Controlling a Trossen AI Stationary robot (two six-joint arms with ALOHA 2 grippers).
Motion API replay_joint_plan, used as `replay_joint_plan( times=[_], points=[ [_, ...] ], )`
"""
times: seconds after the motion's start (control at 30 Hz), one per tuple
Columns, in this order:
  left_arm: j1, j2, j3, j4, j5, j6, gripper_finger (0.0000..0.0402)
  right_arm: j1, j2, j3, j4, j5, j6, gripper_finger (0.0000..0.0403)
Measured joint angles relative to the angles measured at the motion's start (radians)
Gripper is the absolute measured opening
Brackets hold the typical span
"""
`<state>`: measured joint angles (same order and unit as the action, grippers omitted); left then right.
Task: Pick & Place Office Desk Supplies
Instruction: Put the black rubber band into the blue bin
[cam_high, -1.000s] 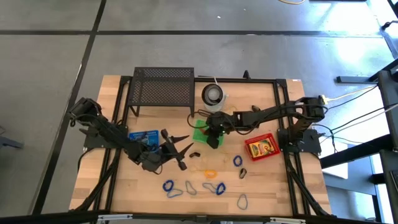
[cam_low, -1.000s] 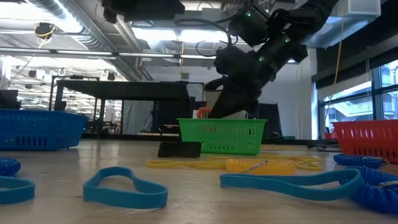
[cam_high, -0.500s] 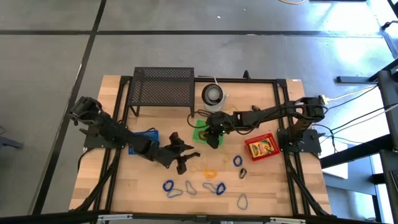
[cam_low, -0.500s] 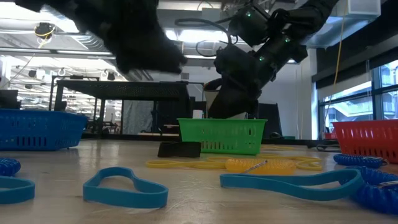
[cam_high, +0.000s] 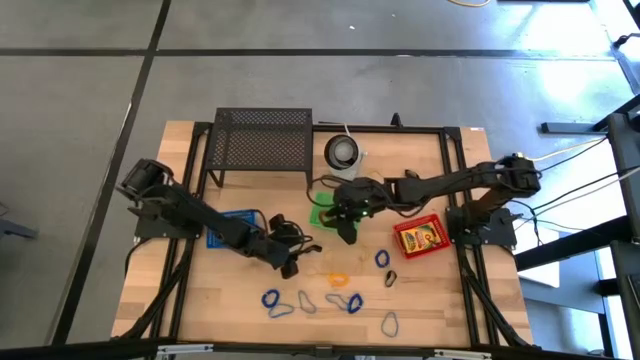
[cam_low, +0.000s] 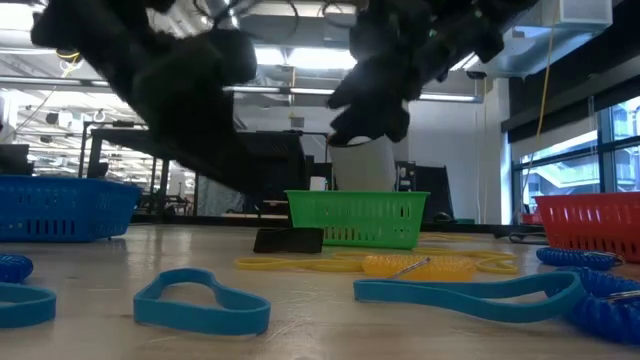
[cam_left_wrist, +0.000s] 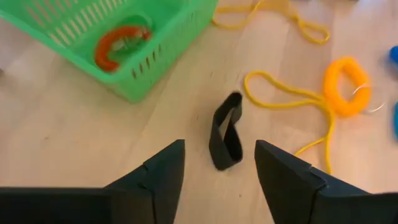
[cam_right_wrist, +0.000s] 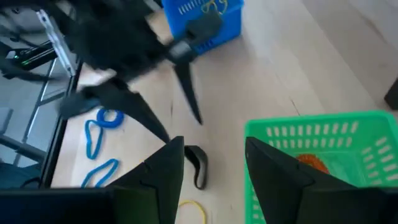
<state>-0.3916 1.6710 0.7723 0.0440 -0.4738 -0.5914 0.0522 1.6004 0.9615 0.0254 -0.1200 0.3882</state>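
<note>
A black band loop (cam_left_wrist: 226, 140) lies flat on the wooden table, just ahead of my left gripper (cam_left_wrist: 219, 144), whose open fingers stand to either side of its near end without touching it. In the high view my left gripper (cam_high: 297, 256) sits low near the table's middle. My right gripper (cam_high: 347, 230) hangs open above the near edge of the green basket (cam_right_wrist: 323, 146). Nothing is between its fingers (cam_right_wrist: 212, 139). An orange-red loop (cam_left_wrist: 121, 43) lies inside the green basket.
A yellow band (cam_left_wrist: 280, 99) and an orange coil (cam_left_wrist: 346, 86) lie just right of the black band. Blue and grey loops (cam_high: 310, 300) are strewn near the front edge. A blue basket (cam_high: 232, 222), a red basket with a crayon box (cam_high: 420, 237), a black mesh rack (cam_high: 262, 140) and a white cup (cam_high: 343, 152) stand around.
My left gripper has come down toward the black band, moving a little toward the table's near edge and tipping its fingers downward. My right gripper has risen from the green basket.
</note>
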Motion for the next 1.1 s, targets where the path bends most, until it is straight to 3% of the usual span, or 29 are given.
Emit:
replay_joint_plan(
  times=[0.23, 0.5, 0.7, 0.97, 1.1],
  points=[
    [0.040, 0.108, 0.000, 0.065, 0.070, -0.013, 0.0231, 0.044, -0.035, 0.000, -0.001, 0.026, -0.037, 0.0173],
    [0.059, 0.175, 0.003, 0.141, 0.029, 0.094, 0.0219, 0.065, -0.079, 0.000, -0.004, 0.026, -0.040, 0.0173],
    [0.056, 0.180, 0.001, 0.198, 0.032, 0.204, 0.0157, 0.104, -0.105, 0.000, 0.001, 0.026, -0.100, 0.0173],
    [0.053, 0.182, 0.000, 0.215, 0.032, 0.255, 0.0024, 0.141, -0.128, 0.000, 0.002, 0.085, -0.138, 0.0173],
    [0.054, 0.169, -0.002, 0.213, 0.027, 0.242, 0.0008, 0.143, -0.128, 0.000, 0.000, 0.087, -0.139, 0.0173]
  ],
)
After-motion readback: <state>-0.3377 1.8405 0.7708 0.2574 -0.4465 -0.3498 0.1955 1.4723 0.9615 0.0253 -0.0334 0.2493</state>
